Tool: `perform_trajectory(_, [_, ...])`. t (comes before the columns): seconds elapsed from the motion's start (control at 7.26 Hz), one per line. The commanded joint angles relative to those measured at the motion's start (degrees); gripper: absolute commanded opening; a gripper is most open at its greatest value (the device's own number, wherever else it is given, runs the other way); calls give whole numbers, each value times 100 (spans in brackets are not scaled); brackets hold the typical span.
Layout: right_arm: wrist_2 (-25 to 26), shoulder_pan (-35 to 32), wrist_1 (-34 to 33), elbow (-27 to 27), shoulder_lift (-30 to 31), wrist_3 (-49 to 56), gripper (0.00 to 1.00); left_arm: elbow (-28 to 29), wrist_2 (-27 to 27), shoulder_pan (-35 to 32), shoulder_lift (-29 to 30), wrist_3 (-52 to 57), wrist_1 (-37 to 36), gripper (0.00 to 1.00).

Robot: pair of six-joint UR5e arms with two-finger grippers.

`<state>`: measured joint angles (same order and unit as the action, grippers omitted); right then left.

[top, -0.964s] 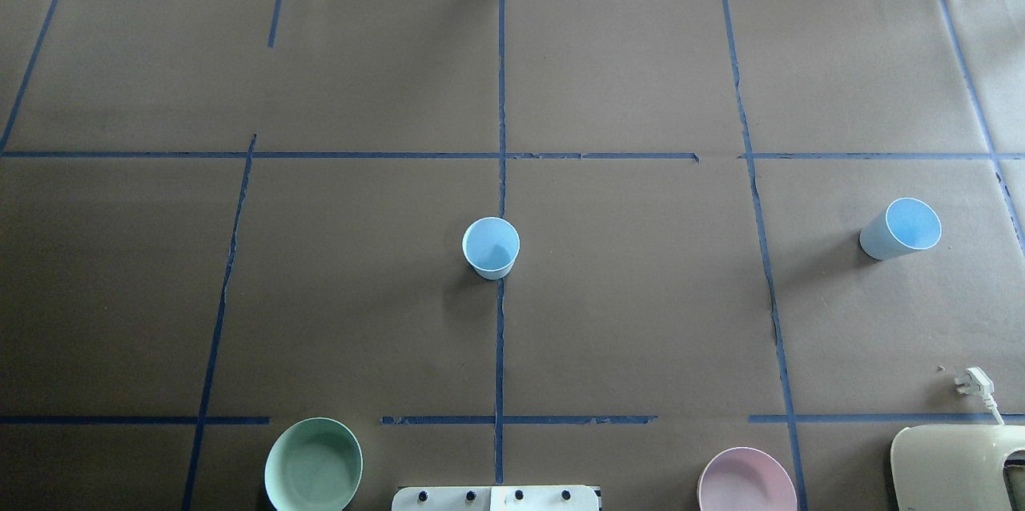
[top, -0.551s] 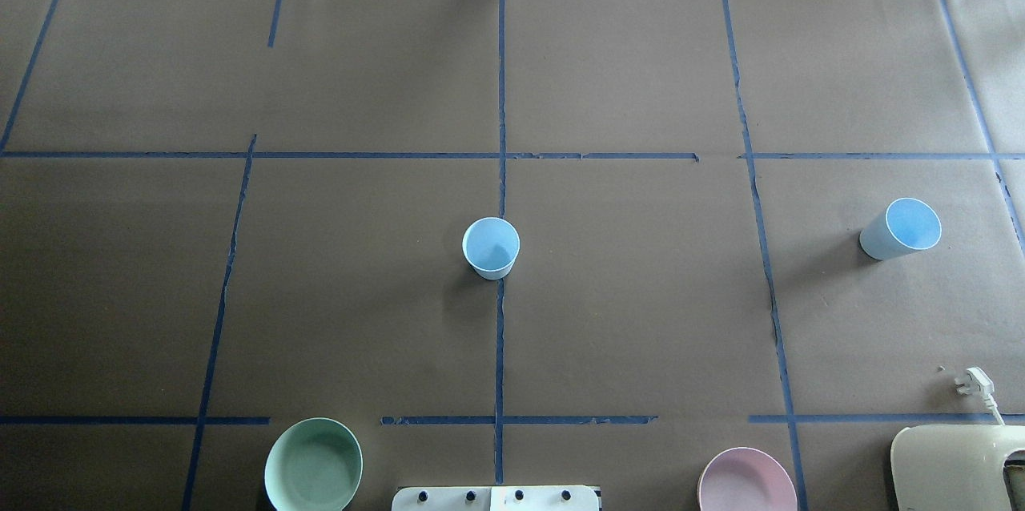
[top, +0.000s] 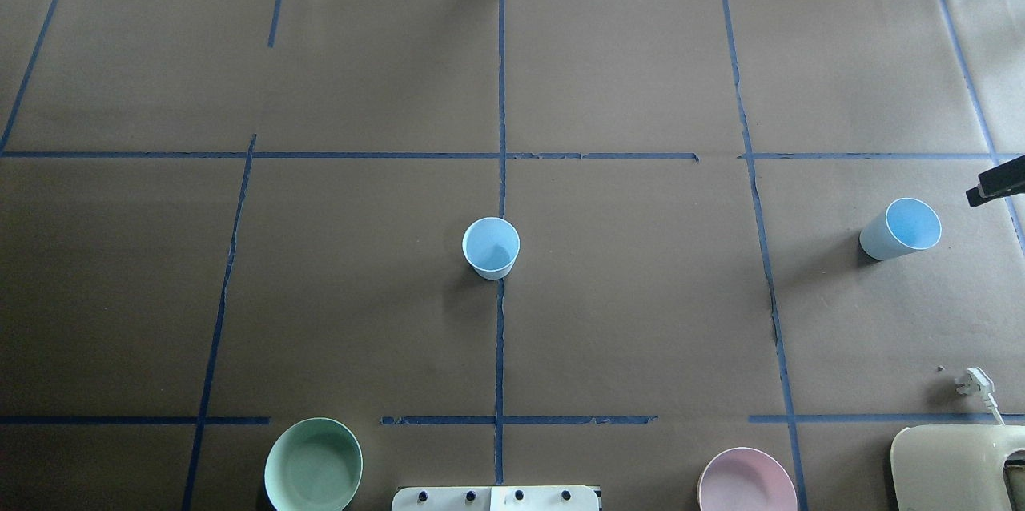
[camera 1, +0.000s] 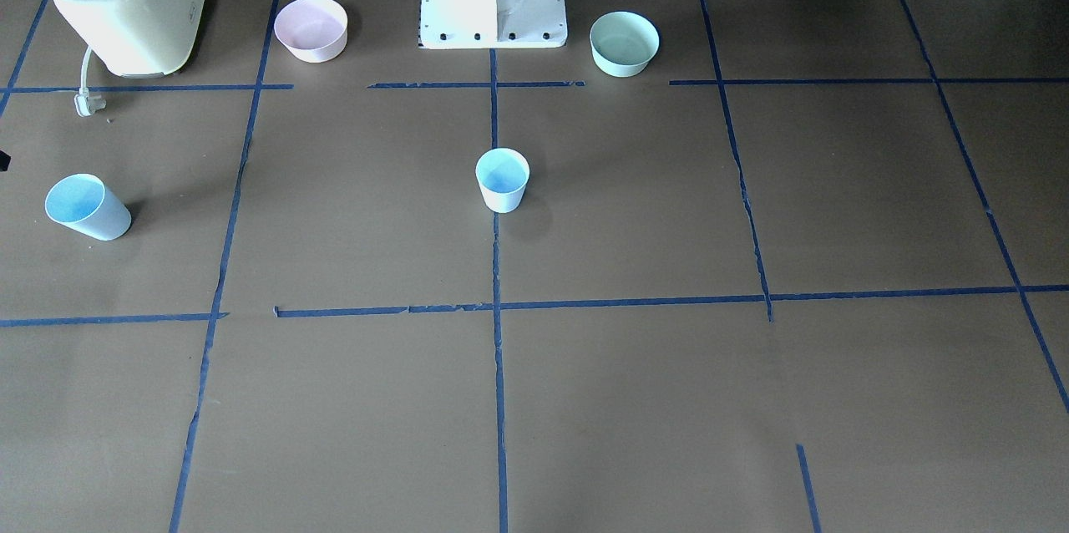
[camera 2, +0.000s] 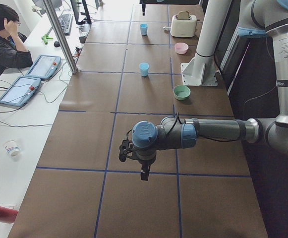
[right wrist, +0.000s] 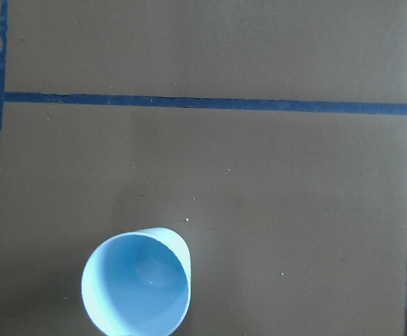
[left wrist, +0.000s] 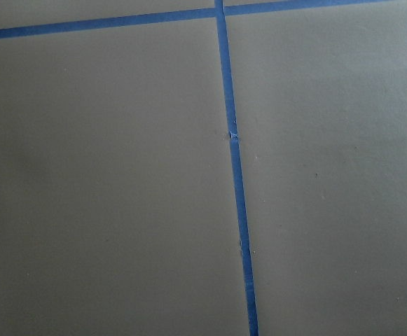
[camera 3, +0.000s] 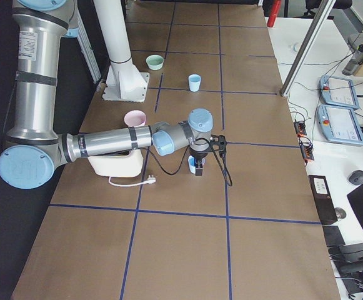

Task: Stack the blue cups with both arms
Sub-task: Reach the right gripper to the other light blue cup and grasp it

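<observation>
One blue cup (top: pixel 491 247) stands upright on the centre tape line, also in the front view (camera 1: pixel 502 180). The second blue cup (top: pixel 901 228) stands at the far right, but at the far left in the front view (camera 1: pixel 86 207). In the right wrist view this cup (right wrist: pixel 136 283) lies below and to the lower left, with no fingers showing. A black tip of my right gripper (top: pixel 995 183) pokes in at the right edge just beyond that cup; I cannot tell its state. My left gripper (camera 2: pixel 143 174) hangs over bare paper far from both cups; I cannot tell its state.
A mint-green bowl (top: pixel 313 464) and a pink bowl (top: pixel 746 481) flank the white pedestal base (top: pixel 496 497). A cream toaster (top: pixel 957 467) with its loose plug (top: pixel 977 383) sits at the near right corner. A person (camera 2: pixel 5 39) sits beside the table.
A black tip of the right gripper has come into the overhead view at the right edge, near the right cup. Both cups have stayed in place.
</observation>
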<state>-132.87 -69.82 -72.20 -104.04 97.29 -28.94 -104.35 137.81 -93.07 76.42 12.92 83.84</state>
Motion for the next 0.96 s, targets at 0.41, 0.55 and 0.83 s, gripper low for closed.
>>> perform_trajectory(0.41, [322, 679, 1234, 630, -8, -850, 99, -7, 0, 0, 5, 9, 0, 100])
perform_trajectory(0.55, [419, 802, 1226, 648, -8, -867, 99, -15, 0, 0, 5, 9, 0, 100])
perform_trajectory(0.83, [464, 969, 1226, 858, -165, -867, 76, -7, -9, 0, -4, 9, 0, 100])
